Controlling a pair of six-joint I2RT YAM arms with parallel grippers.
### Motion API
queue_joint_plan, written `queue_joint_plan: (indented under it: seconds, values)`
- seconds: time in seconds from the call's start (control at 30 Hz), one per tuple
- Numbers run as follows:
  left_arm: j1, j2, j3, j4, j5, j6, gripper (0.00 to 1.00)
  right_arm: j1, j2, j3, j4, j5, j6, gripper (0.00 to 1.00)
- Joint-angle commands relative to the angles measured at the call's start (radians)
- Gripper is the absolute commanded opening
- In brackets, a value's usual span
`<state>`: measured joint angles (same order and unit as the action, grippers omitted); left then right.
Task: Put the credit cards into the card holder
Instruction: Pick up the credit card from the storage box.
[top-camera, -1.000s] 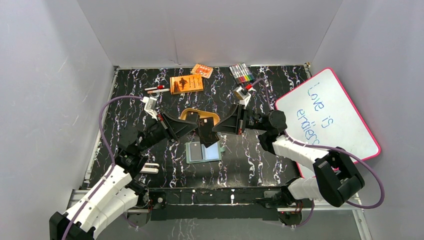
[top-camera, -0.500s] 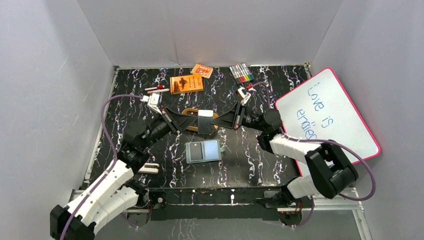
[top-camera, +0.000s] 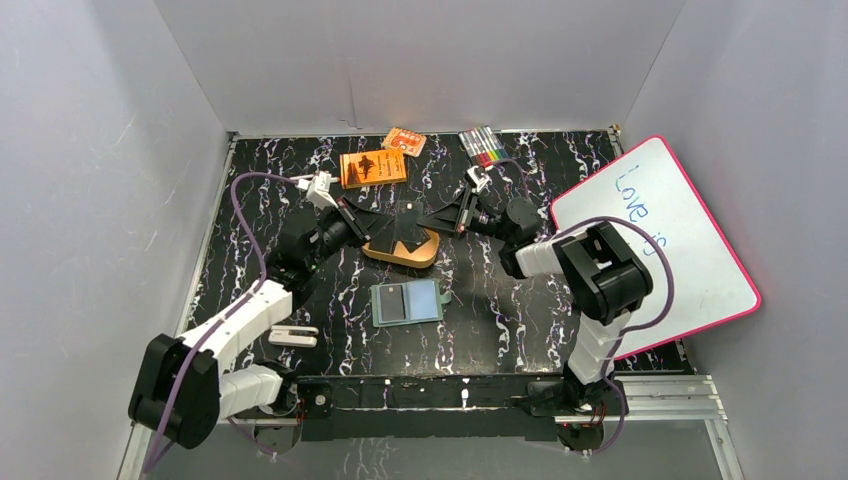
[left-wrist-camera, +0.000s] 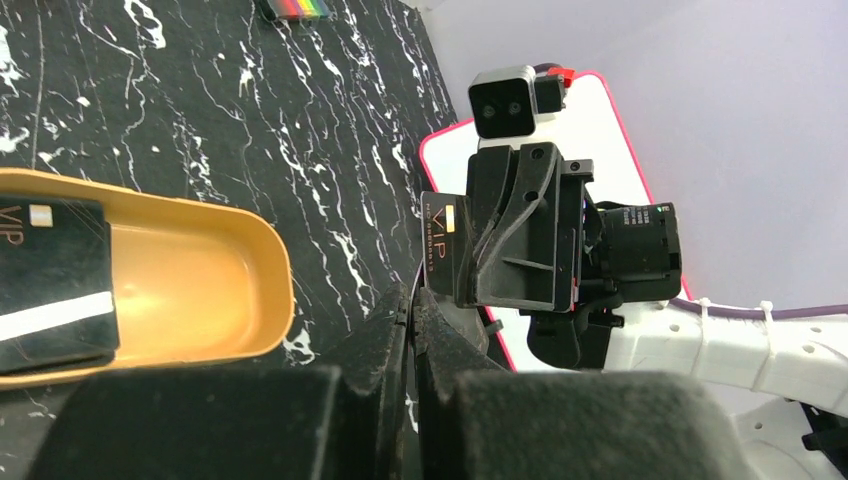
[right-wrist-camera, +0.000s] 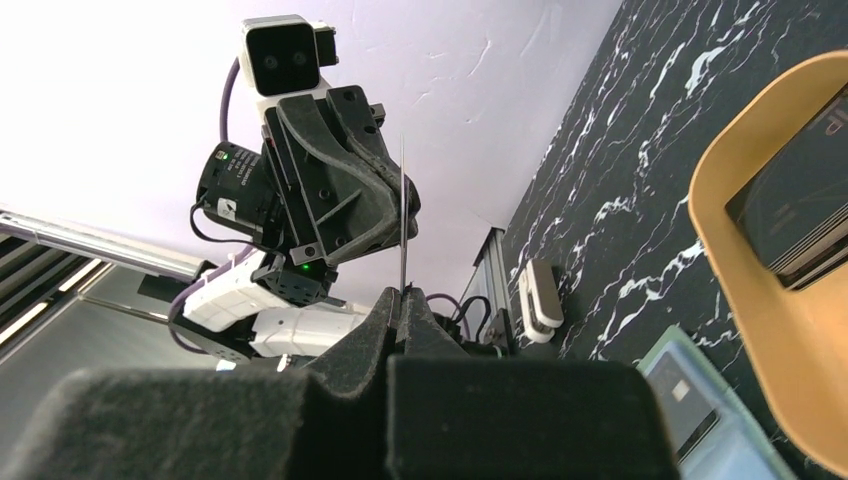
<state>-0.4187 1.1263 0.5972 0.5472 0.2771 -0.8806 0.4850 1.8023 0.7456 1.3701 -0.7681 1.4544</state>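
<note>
**One card held over the tray, the holder waiting on the desk**

Both arms meet just above the orange tray (top-camera: 428, 259). The right hand (right-wrist-camera: 400, 300) is closed on one black credit card (left-wrist-camera: 446, 248). The card stands on its edge, with its gold chip and the letters VIP turned to the left arm. The left hand (left-wrist-camera: 410, 312) has its fingers pressed together just beside the lower corner of this card. I see a thin dark card edge between them, and I cannot tell if it is the same card. More black cards (left-wrist-camera: 52, 285) lie stacked inside the tray.

I take the pale green sleeve (top-camera: 405, 302), flat on the desk (top-camera: 500, 330) on the near side of the tray, for the card holder. One dark card seems to be in it already. To do this step well, I think the right hand should pinch firmly and carry the card from the tray to the sleeve. There it should lower the card nearly flat and bring one edge to the opening. The sleeve looks light and may slide, so the left hand could press it down.

Behind the tray are an orange booklet (top-camera: 373, 168), a small orange packet (top-camera: 404, 141) and a bundle of markers (top-camera: 483, 146). A whiteboard (top-camera: 680, 230) is to the right of the tray. All of these are well apart from the path. Only the left hand, so near the card, stands in the way.
</note>
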Motion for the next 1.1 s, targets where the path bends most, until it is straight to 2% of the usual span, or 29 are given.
queue_joint_plan:
  seconds: [0.0, 0.3, 0.43, 0.73, 1.07]
  values:
    - [0.058, 0.055, 0.01, 0.131, -0.022, 0.073, 0.0, -0.029, 0.061, 0.079, 0.162, -0.043, 0.015, 0.0]
    - [0.105, 0.202, 0.0, 0.217, 0.002, 0.07, 0.0, -0.053, 0.217, 0.103, 0.28, -0.033, 0.076, 0.0]
    - [0.135, 0.263, -0.017, 0.271, 0.038, 0.041, 0.0, -0.059, 0.254, 0.114, 0.28, -0.041, 0.067, 0.0]
    - [0.156, 0.391, 0.002, 0.283, 0.024, 0.057, 0.0, -0.064, 0.273, 0.131, 0.084, -0.05, -0.086, 0.01]
    - [0.181, 0.495, 0.033, 0.283, 0.015, 0.078, 0.0, -0.065, 0.349, 0.166, 0.011, -0.041, -0.149, 0.05]
